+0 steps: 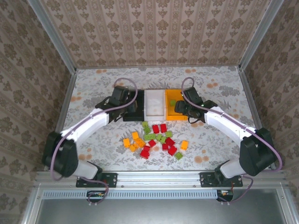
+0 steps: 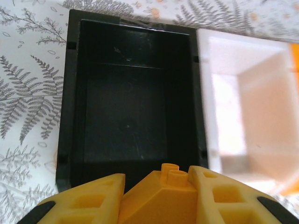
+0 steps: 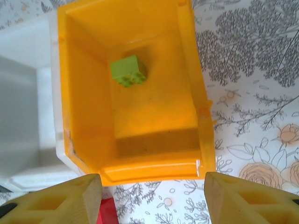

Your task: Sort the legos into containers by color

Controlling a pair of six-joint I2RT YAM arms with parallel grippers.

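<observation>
Three joined bins stand at mid-table: black bin (image 1: 138,116), white bin (image 1: 155,103), orange-yellow bin (image 1: 174,115). My left gripper (image 2: 159,196) hovers at the near edge of the black bin (image 2: 131,107), shut on an orange-yellow lego (image 2: 161,193). My right gripper (image 3: 152,200) is open with nothing between its fingers, above the orange-yellow bin (image 3: 187,60), which holds one light green lego (image 3: 127,71). A pile of red, green and orange-yellow legos (image 1: 156,140) lies on the table in front of the bins.
The white bin (image 2: 243,102) sits right of the black one and looks bare inside. A red lego (image 3: 107,212) lies just in front of the bins. The floral tabletop (image 1: 93,93) is walled by patterned panels on three sides.
</observation>
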